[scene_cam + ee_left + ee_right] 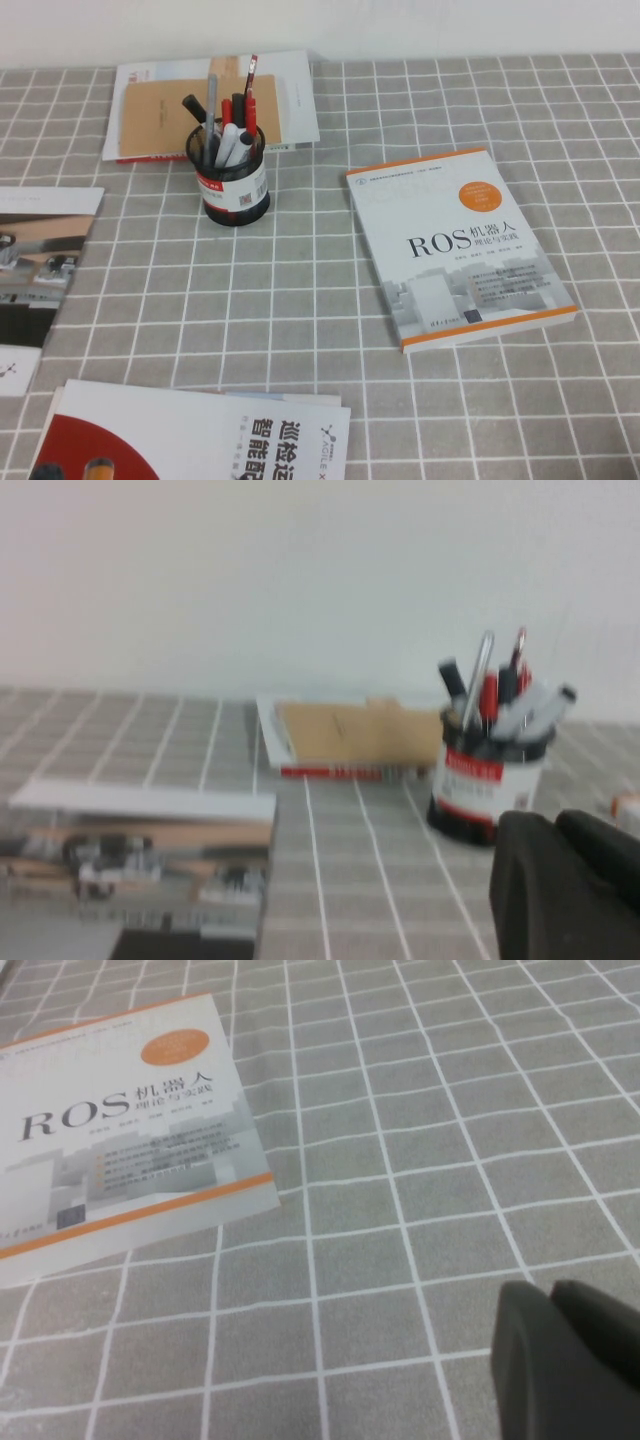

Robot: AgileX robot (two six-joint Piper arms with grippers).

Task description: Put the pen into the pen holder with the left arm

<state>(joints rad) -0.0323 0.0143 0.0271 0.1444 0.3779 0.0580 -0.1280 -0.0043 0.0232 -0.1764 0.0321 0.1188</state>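
Standing in the pen holder (236, 190), the pen (212, 98); left end effector (565, 885) closed, apart.

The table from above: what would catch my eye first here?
Probably the black mesh pen holder near the far edge, bristling with red pens, markers and a grey pen standing upright. Next, the white and orange ROS book lying flat to its right. The left hand is shut and empty; the right hand hovers over bare cloth.
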